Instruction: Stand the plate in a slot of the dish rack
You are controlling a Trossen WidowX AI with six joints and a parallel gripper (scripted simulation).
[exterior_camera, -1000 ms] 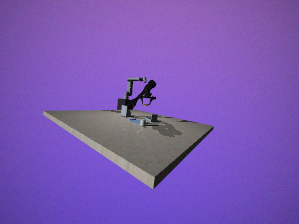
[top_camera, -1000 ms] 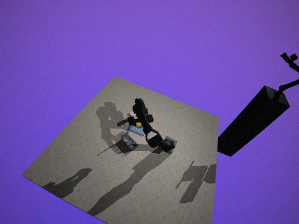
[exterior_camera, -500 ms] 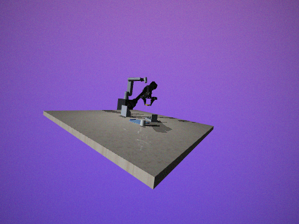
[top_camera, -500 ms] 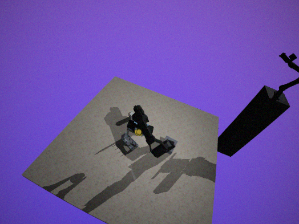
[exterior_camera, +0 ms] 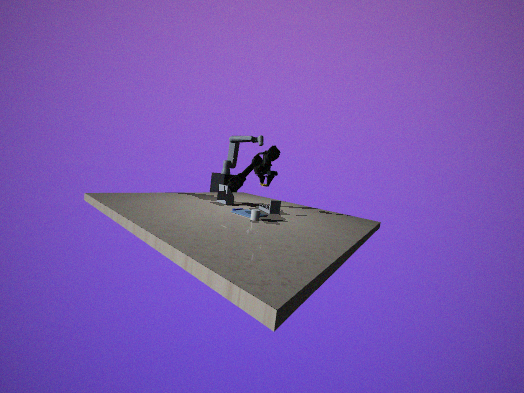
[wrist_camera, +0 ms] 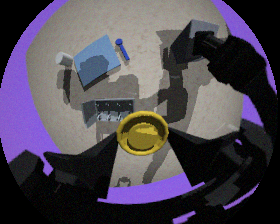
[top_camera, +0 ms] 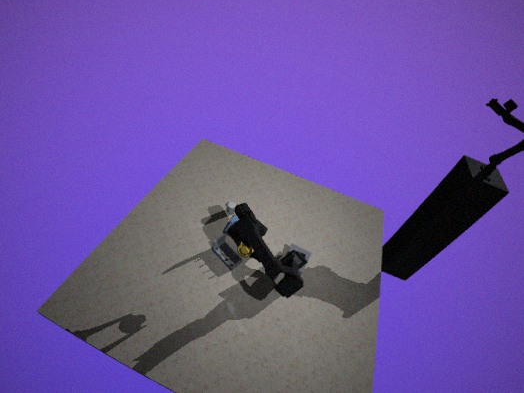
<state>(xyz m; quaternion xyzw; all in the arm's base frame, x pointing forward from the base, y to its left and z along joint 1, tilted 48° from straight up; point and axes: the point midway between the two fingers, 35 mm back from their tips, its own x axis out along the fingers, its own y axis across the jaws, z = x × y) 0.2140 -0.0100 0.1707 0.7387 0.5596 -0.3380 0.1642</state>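
The small round yellow plate [top_camera: 244,250] [exterior_camera: 263,185] [wrist_camera: 143,132] is held in the air, its open face toward the wrist camera; it looks roughly level in the exterior view. My gripper [wrist_camera: 142,132] is shut on it, one black finger at each side of the rim. The grey dish rack [top_camera: 234,264] [exterior_camera: 275,206] [wrist_camera: 89,114] stands on the table below, with a tall end panel and rows of small rails. In the wrist view it is just beyond and left of the plate. The arm hides part of the scene in the top view.
A light blue mat [exterior_camera: 241,213] [wrist_camera: 107,44] lies near the rack. A white cup [top_camera: 231,206] [exterior_camera: 254,215] [wrist_camera: 63,59] stands at the mat's far side. A thin dark blue object [wrist_camera: 124,51] lies beside the mat. A black pillar [top_camera: 435,223] carrying another arm stands beyond the table's edge.
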